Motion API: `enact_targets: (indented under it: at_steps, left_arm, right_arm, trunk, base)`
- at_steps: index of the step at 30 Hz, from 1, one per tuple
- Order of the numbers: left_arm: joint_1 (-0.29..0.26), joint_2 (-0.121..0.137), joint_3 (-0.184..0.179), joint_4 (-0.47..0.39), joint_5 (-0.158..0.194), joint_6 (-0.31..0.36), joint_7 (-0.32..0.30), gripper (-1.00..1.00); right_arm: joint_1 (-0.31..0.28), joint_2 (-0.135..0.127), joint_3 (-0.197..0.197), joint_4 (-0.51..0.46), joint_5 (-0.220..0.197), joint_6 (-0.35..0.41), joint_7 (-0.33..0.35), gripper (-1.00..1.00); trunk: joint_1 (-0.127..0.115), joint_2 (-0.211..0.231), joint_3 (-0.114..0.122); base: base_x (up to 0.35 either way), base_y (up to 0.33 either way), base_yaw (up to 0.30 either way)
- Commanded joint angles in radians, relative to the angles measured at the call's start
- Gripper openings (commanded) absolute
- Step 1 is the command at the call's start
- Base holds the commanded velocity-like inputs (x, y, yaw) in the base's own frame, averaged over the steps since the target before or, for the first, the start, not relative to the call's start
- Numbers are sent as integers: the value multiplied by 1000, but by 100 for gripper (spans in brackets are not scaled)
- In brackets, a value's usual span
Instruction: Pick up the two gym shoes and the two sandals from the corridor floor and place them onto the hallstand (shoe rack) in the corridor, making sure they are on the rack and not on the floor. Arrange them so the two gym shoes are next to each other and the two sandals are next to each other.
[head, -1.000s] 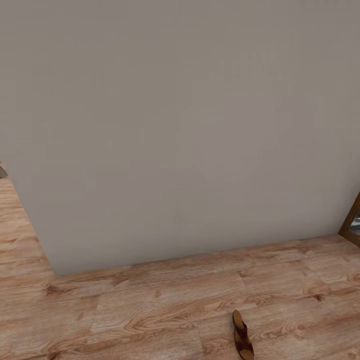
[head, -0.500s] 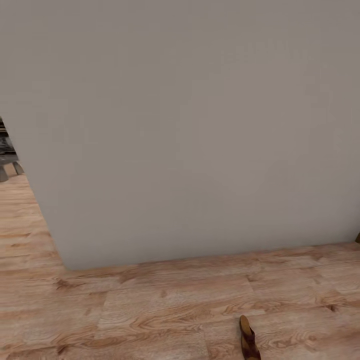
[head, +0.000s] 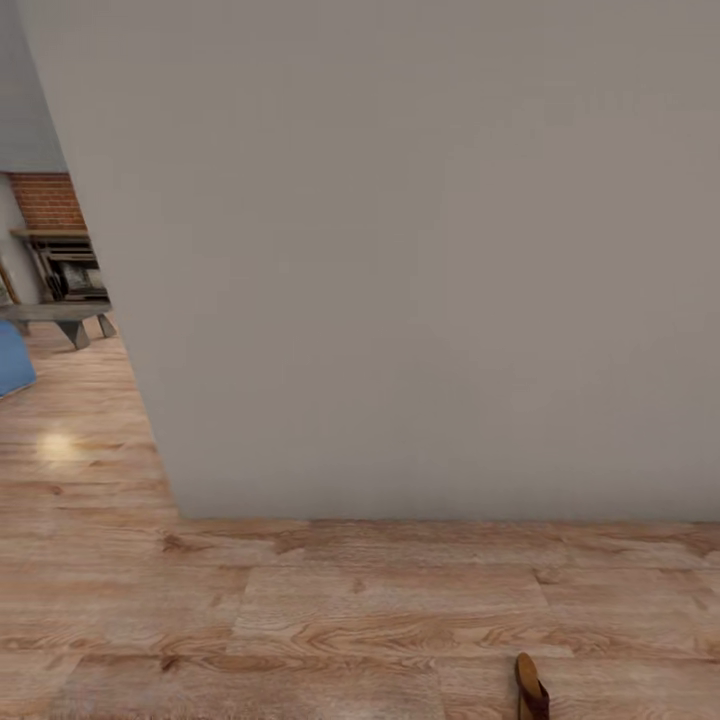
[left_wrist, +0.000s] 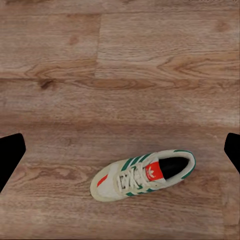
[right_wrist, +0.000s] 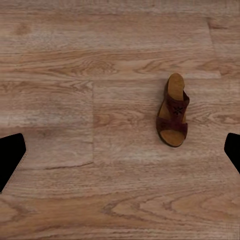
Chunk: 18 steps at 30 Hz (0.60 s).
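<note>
One dark-brown sandal (right_wrist: 173, 111) lies flat on the wood-plank corridor floor (right_wrist: 75, 75) in the right wrist view, well below my right gripper (right_wrist: 122, 155), whose black fingertips (right_wrist: 11, 157) stand wide apart, open and empty. The tip of a sandal (head: 530, 690) also pokes in at the bottom edge of the head view. One off-white gym shoe (left_wrist: 142, 175) with green stripes and a red tongue patch lies on its sole on the floor (left_wrist: 100, 60) under my left gripper (left_wrist: 122, 152), also open and empty. The hallstand is out of view.
A plain grey wall (head: 400, 250) stands close ahead, its corner at the left. Past that corner another room opens, with a low grey bench (head: 60, 315), a blue object (head: 12, 365) and a brick fireplace (head: 50, 200). Floor planks (head: 300, 620) run along the wall's foot.
The whole head view has swung: the wall's corner slid rightward, the room at the left came into sight, and the sandal drifted to the bottom right edge. This is camera motion.
</note>
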Motion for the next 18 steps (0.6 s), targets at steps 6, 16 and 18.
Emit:
enact_targets:
  at_steps: [6, 16, 18]
  left_arm:
    - [-1, -2, 30, 2, 2, -3, 0, 100]
    - [-1, -4, 40, 2, 1, -5, -11, 100]
    - [-1, -3, 40, 2, 1, -5, -12, 100]
  right_arm:
    - [-1, 0, -1, 0, -1, -3, 0, 100]
    - [-1, 0, 0, 0, -1, -2, 0, 100]
    - [-1, 0, 0, 0, -1, -2, 0, 100]
  trunk:
    - [0, -1, -1]
    - [0, -1, -1]
    - [0, -1, -1]
  base:
    - [0, 0, 279]
    - [0, 0, 279]
    - [0, 0, 279]
